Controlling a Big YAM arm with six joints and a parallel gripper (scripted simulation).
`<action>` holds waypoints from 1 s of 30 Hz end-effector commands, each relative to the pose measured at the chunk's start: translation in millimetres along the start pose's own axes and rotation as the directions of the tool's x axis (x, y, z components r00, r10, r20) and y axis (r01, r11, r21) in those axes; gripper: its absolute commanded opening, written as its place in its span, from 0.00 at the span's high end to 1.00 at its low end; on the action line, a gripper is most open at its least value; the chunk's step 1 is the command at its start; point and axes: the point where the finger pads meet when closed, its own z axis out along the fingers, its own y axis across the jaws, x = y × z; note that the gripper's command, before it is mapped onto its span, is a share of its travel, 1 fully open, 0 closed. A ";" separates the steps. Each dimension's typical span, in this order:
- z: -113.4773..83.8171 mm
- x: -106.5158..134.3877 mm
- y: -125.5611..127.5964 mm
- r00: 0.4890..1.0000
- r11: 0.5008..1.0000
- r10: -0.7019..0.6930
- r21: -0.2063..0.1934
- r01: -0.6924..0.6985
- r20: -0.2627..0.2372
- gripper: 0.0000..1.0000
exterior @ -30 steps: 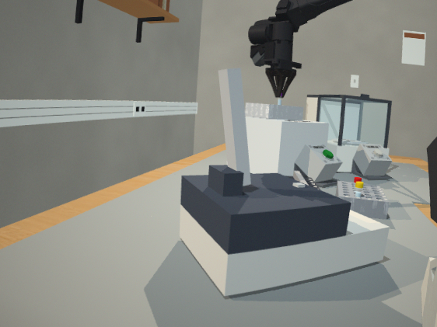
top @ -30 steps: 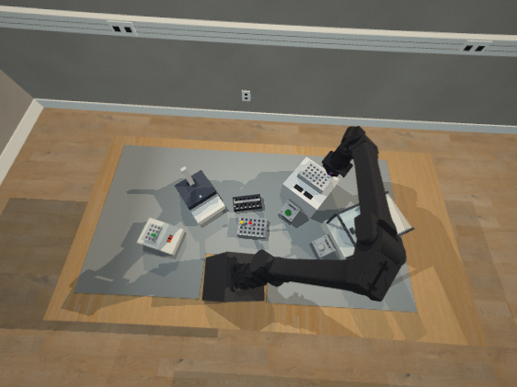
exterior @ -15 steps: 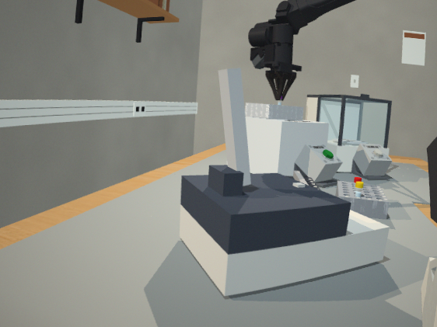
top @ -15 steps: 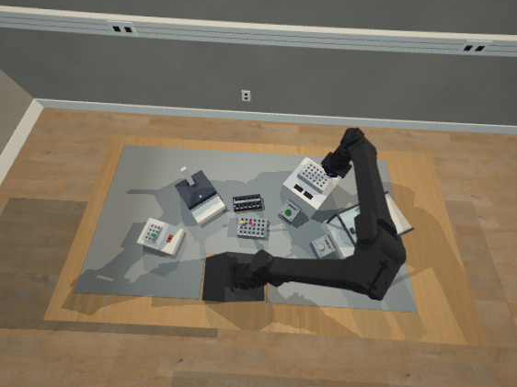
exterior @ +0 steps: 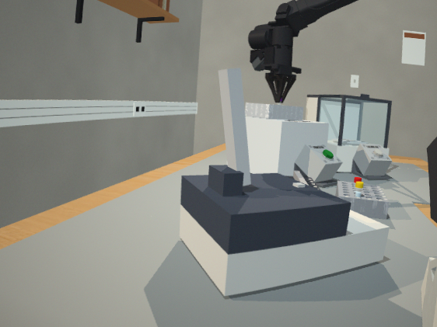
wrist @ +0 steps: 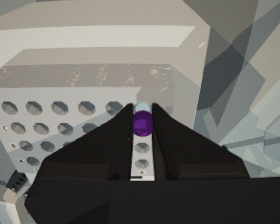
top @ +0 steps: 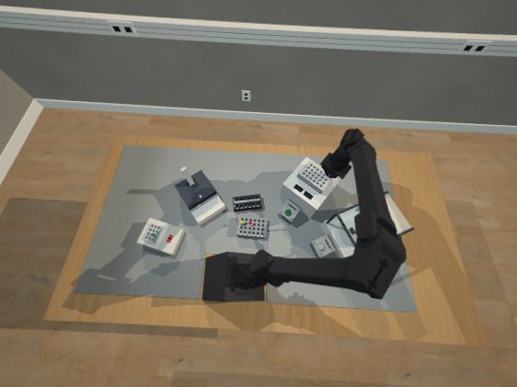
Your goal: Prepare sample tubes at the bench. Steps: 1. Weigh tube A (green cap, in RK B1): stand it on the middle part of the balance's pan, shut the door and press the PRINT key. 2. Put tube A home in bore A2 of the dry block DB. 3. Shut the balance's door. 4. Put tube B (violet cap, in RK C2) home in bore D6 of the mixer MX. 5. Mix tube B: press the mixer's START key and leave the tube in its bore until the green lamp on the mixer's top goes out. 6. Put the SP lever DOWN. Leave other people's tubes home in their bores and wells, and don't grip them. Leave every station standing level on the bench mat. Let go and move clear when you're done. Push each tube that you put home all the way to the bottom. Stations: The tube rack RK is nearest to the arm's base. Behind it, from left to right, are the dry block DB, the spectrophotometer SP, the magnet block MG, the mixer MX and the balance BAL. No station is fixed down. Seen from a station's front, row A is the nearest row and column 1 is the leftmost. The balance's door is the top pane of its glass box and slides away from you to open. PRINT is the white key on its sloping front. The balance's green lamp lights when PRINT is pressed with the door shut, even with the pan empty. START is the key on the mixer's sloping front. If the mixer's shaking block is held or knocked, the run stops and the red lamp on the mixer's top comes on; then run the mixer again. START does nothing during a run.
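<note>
My gripper (top: 330, 176) (exterior: 278, 101) (wrist: 142, 112) is shut on tube B by its violet cap (wrist: 143, 125). The cap is just above the back right corner of the block of the mixer (top: 294, 180) (exterior: 264, 144); most of the tube is down out of sight, and its depth cannot be told. The green START key (top: 288, 212) (exterior: 328, 154) faces the front. The mixer's two lamps look dark. Tube A's green cap (top: 154, 234) shows in the dry block (top: 173, 245). The pale SP lever (top: 186, 175) (exterior: 235, 129) stands up. The arm partly hides the balance (exterior: 342, 154); its door's state is unclear.
The rack (top: 259, 234) (exterior: 369, 206) holds a yellow-capped and a red-capped tube. The magnet block (top: 247, 202) lies behind it. The balance's PRINT key (top: 321, 247) (exterior: 378, 153) is right of START. The glass box (exterior: 373, 119) stands close to the mixer's right.
</note>
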 end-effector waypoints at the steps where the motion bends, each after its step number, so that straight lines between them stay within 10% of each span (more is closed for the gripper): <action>1: 5.5 -7.7 -4.6 1.000 1.000 0.012 0.003 -0.012 0.010 0.91; 30: -5.7 -11.7 -2.4 0.999 1.000 0.016 -0.005 -0.016 0.031 0.91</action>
